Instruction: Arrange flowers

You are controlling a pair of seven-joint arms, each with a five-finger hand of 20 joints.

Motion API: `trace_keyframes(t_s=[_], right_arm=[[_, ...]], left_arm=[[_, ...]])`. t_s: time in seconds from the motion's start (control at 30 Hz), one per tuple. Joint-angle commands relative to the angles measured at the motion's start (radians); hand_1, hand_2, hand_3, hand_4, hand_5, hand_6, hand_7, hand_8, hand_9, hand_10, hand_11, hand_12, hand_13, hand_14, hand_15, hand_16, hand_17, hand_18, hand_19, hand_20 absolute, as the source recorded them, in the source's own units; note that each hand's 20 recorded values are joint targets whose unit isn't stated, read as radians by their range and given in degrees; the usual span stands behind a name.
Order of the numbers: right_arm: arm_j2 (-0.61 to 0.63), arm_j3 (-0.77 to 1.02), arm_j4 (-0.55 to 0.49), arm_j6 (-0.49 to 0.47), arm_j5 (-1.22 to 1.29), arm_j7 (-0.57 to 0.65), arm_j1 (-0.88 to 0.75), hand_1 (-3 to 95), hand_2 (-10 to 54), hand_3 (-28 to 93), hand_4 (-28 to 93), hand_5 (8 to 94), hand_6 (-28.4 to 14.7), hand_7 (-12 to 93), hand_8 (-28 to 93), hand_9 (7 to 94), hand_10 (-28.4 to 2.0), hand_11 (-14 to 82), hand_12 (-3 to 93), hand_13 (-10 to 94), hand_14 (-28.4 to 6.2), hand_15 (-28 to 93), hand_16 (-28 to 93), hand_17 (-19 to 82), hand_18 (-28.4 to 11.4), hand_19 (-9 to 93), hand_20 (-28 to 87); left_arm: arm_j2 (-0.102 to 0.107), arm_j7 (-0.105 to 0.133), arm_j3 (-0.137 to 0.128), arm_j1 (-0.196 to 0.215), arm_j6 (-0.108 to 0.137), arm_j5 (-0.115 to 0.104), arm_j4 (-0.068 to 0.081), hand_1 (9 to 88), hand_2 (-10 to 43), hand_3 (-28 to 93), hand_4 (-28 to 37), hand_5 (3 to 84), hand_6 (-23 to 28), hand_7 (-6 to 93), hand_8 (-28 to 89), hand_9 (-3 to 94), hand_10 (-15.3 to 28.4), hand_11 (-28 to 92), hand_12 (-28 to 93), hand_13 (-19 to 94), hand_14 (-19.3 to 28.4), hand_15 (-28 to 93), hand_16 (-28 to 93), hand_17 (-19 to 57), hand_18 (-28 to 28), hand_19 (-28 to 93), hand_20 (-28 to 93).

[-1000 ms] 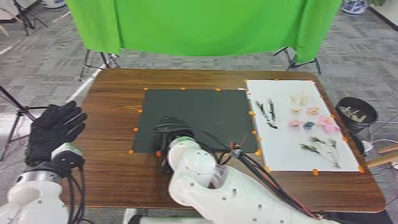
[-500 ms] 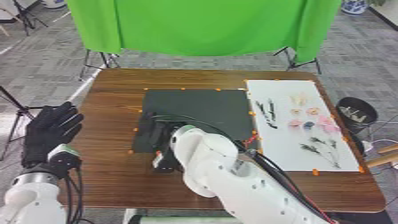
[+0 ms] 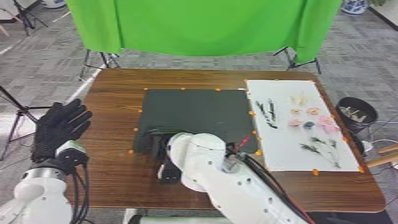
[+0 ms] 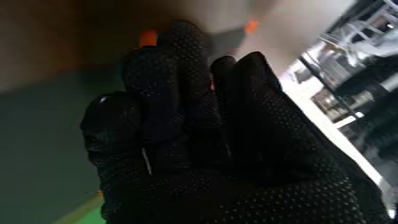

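My right hand (image 3: 160,145) is at the near-left part of the black mat (image 3: 197,111), partly hidden by its own arm. The right wrist view has the same hand (image 4: 240,170) partly open, its fingers curled and nothing visible in them. Beyond the table's left edge, my left hand (image 3: 59,131) is held open. On the white sheet (image 3: 286,160) at the right lie pale sprigs (image 3: 300,99), dark stems (image 3: 267,114), pink flowers (image 3: 328,123), a small blue-grey flower (image 3: 309,125) and green sprigs (image 3: 321,150). They lie well away from both hands.
Orange tabs (image 3: 315,171) mark the edges of the mat and sheet on the brown table (image 3: 111,110). A black bin (image 3: 357,112) stands off the table's right side. Behind the far edge hangs a green cloth (image 3: 204,27). Cables run along my right arm.
My right hand has moved a little toward the mat's near edge. My left hand has shifted slightly.
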Motion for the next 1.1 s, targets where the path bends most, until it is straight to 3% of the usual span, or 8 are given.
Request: trace_keyframes(t_s=[0.03, 0.23, 0.27, 0.63, 1.1], right_arm=[[0.019, -0.019, -0.004, -0.018, -0.005, 0.044, 0.016, 21.3, 26.3, 87, -6, 54.7, -5.2, 13, -11, 72.9, -19.3, 38.0, 29.8, 66, -17.9, 67, 33, 37, -24.8, 92, 36], [0.023, -0.014, -0.008, -0.019, 0.001, 0.073, 0.021, 20.8, 25.5, 86, -6, 59.4, -6.6, 14, -11, 73.3, -19.5, 37.4, 29.2, 66, -18.0, 67, 32, 38, -24.9, 92, 36], [0.027, -0.015, -0.009, -0.01, 0.014, 0.077, 0.024, 20.9, 25.4, 86, -6, 60.7, -6.5, 14, -11, 73.5, -19.5, 37.3, 29.1, 66, -18.0, 67, 32, 38, -24.9, 92, 36], [0.039, -0.024, -0.02, -0.007, -0.021, 0.064, 0.02, 20.5, 24.2, 84, -8, 62.0, -7.3, 14, -11, 74.2, -19.4, 36.3, 28.4, 67, -18.1, 66, 32, 38, -25.3, 92, 35], [0.052, -0.025, -0.06, -0.017, -0.002, 0.066, 0.013, 20.7, 23.5, 82, -10, 63.3, -8.0, 13, -10, 74.9, -19.5, 34.4, 27.2, 67, -18.1, 64, 31, 38, -25.4, 92, 32]], left_arm=[[-0.008, 0.009, -0.012, 0.018, -0.017, 0.001, -0.002, 27.4, 15.9, 70, -28.3, 48.1, 11.3, 13.5, -8, 38.6, 17.2, 23, 10, 27, 17.6, 41, -10, -6.6, 16.2, 44, 5], [-0.013, 0.019, -0.026, 0.039, -0.018, -0.011, -0.008, 27.1, 15.8, 70, -28.3, 48.1, 11.3, 13.5, -8, 38.6, 17.2, 23, 10, 27, 17.7, 40, -10, -6.7, 16.2, 43, 5], [-0.009, 0.029, -0.023, 0.041, -0.02, -0.017, -0.007, 27.1, 15.7, 70, -28.3, 48.1, 11.3, 13.5, -8, 38.6, 17.2, 23, 10, 27, 17.7, 41, -10, -6.7, 16.2, 43, 5], [-0.011, 0.032, -0.019, 0.049, -0.011, -0.024, -0.012, 26.9, 15.8, 70, -28.3, 48.1, 11.3, 13.5, -8, 38.6, 17.2, 23, 10, 27, 17.7, 41, -10, -6.6, 16.2, 43, 5], [-0.021, 0.027, -0.033, 0.07, -0.021, -0.03, -0.017, 27.0, 15.7, 70, -28.3, 48.0, 11.2, 13.5, -8, 38.6, 17.2, 23, 10, 27, 17.7, 41, -10, -6.6, 16.2, 43, 5]])
